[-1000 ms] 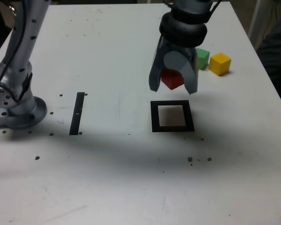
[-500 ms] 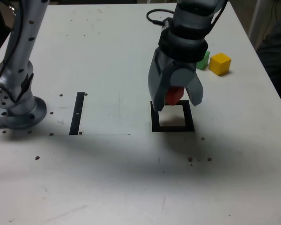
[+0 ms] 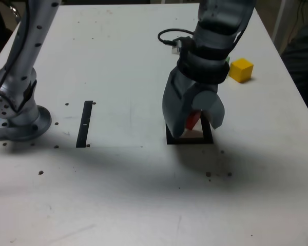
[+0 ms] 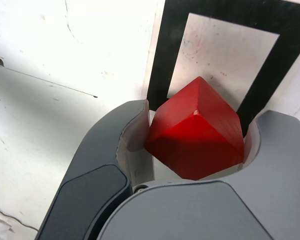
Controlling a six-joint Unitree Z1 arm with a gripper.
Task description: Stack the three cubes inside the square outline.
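A pale, off-white tabletop [image 3: 108, 189] fills most of the exterior view, scattered with small dark spots and marked by a thin line running across it. A narrow black strip [image 3: 84, 124] lies towards the exterior view's left, near the arm's round grey base [image 3: 28, 123]. The black square outline [image 3: 190, 140] sits right of the middle. Over it, the grey gripper [image 4: 197, 137] is clamped on the red cube [image 4: 196, 132], which is tilted, one corner pointing up in the wrist view. The yellow cube [image 3: 241, 70] rests on the table, towards the exterior view's upper right; the green cube [image 3: 227, 60] is just beside it, mostly hidden behind the arm. Beyond the table the room is dark, with a pale upright post [image 3: 286, 18] and a black, rumpled shape [image 3: 303, 66] at the exterior view's right edge.
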